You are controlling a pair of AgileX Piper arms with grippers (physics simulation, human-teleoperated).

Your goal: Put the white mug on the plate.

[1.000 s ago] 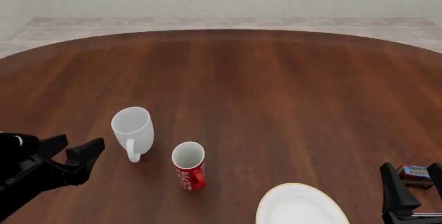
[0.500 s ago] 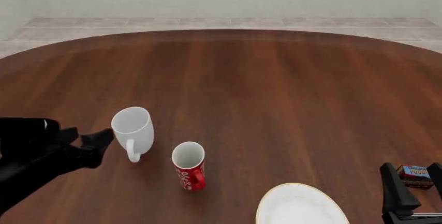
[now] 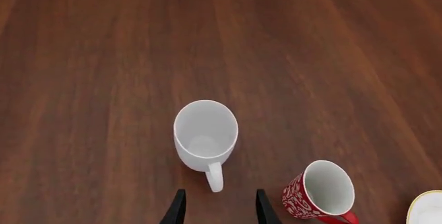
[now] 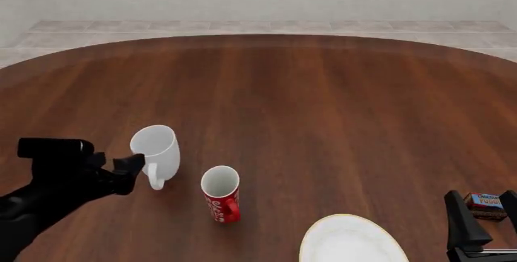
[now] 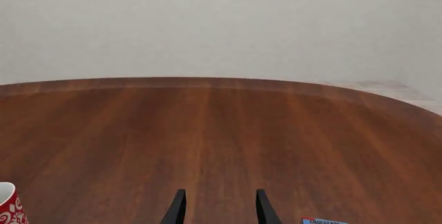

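The white mug (image 4: 156, 150) stands upright at the table's left, its loop handle (image 4: 155, 181) pointing toward the near edge. My left gripper (image 4: 128, 172) is open, just left of and slightly nearer than that handle. In the left wrist view the white mug (image 3: 205, 135) sits straight ahead, and its handle (image 3: 215, 177) ends just short of the gap between the open left gripper's (image 3: 219, 207) fingers. The plate (image 4: 349, 244) lies at the front right, also showing as the plate (image 3: 429, 209) at the frame edge. My right gripper (image 4: 482, 198) is open and empty beside it, as is the right gripper (image 5: 217, 199).
A red mug (image 4: 220, 193) with white lettering stands between the white mug and the plate, also seen as the red mug (image 3: 318, 190). A small chocolate box (image 4: 486, 205) lies by the right gripper. The round wooden table (image 4: 323, 104) stretches far ahead.
My left arm has swung forward and to the right, bringing its open fingers up beside the white mug's handle. The mugs, plate and right arm have not moved.
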